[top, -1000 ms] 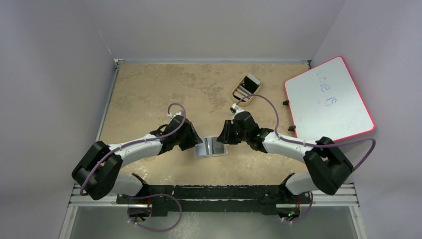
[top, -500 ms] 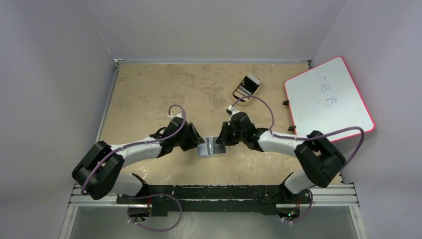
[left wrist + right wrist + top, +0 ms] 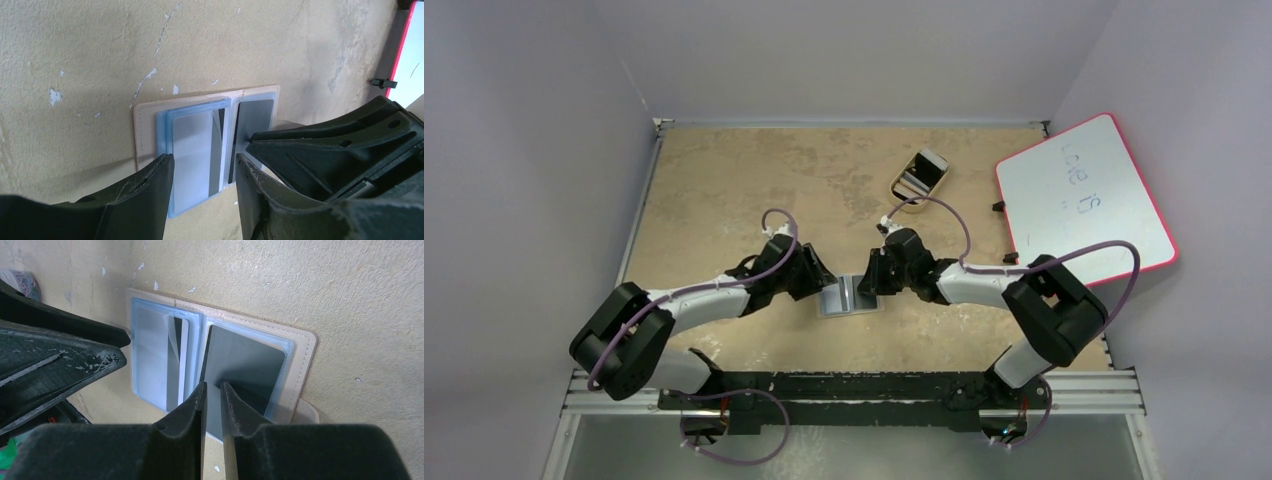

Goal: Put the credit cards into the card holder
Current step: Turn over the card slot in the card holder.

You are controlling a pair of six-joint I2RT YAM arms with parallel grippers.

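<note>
The tan bifold card holder (image 3: 849, 297) lies spread open on the mottled beige worktop (image 3: 724, 180), between the two arms. A pale blue-grey card (image 3: 195, 145) sits in its clear left sleeve and a dark grey card (image 3: 245, 370) in the right one. The right claw (image 3: 212, 405) has its fingers almost together at the dark card's edge; whether it pinches the card I cannot tell. The left claw (image 3: 202, 190) is spread wide, straddling the pale card.

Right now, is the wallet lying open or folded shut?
Open. The wallet lies spread flat on the table, both clear card pockets facing up beside the centre fold.
</note>
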